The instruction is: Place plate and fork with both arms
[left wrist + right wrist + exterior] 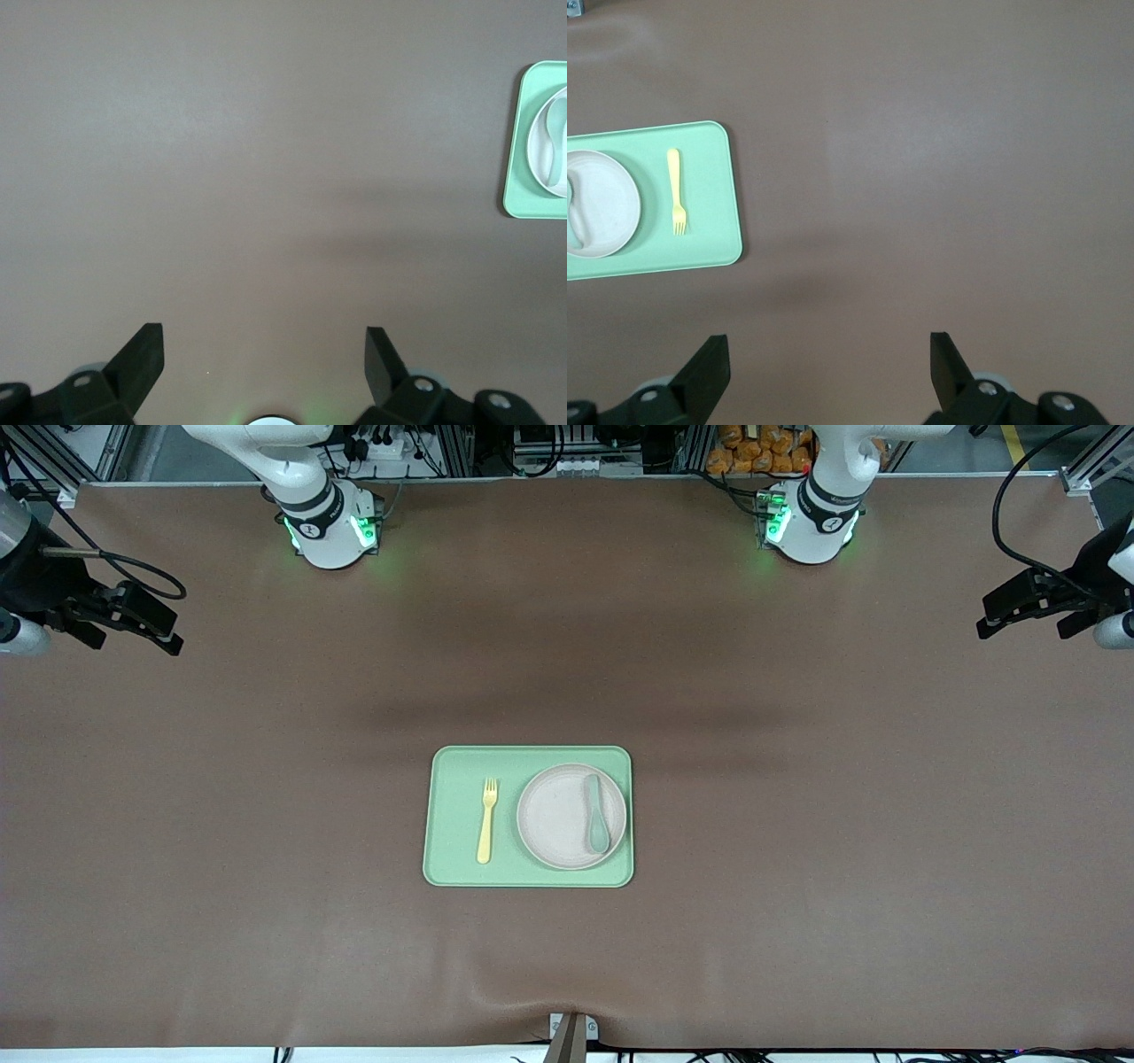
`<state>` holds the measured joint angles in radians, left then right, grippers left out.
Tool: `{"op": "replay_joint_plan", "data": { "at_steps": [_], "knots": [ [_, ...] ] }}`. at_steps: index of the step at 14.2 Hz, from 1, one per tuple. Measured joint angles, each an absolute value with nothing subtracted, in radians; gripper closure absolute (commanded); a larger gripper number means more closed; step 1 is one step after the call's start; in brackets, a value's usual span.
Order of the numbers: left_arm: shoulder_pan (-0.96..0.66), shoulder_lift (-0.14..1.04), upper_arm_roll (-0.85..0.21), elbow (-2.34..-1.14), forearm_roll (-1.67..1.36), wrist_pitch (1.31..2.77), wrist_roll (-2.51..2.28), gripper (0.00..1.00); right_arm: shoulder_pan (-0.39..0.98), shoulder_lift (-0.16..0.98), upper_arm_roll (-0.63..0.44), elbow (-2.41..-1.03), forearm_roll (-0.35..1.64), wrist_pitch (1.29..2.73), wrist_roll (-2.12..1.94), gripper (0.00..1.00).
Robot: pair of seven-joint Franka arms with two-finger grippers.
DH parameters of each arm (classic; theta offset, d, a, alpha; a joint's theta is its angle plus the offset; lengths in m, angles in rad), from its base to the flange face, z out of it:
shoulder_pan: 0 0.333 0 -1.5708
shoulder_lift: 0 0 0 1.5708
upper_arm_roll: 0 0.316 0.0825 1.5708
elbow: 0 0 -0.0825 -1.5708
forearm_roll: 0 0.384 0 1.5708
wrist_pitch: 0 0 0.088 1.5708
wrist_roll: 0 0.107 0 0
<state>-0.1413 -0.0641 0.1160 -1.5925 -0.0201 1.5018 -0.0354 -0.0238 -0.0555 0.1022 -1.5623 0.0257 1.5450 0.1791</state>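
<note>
The pale speckled plate [558, 819] lies on the light-green tray [456, 868] at the table's middle, on the tray's half toward the left arm's end. The pale-yellow fork [487, 819] lies flat on the tray beside the plate, toward the right arm's end. My left gripper [988, 622] hangs open and empty over bare table at the left arm's end. My right gripper [173, 631] hangs open and empty at the right arm's end. The left wrist view shows the left gripper [264, 341] and the plate [542, 164]. The right wrist view shows the right gripper [830, 350], the fork [676, 190] and the plate [607, 217].
A muted teal-green spoon [596, 815] lies on the plate, along its edge toward the left arm's end. The brown table [797, 824] stretches wide on every side of the tray. The arm bases [332, 531] stand along the table's edge farthest from the front camera.
</note>
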Motion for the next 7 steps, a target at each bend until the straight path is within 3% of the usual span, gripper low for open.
{"op": "replay_joint_plan", "data": {
  "at_steps": [7],
  "knots": [
    [-0.14, -0.064, 0.117, -1.592, -0.019, 1.5, -0.035, 0.0, -0.024, -0.055, 0.101, -1.561, 0.025, 1.545, 0.151, 0.0]
  ]
}}
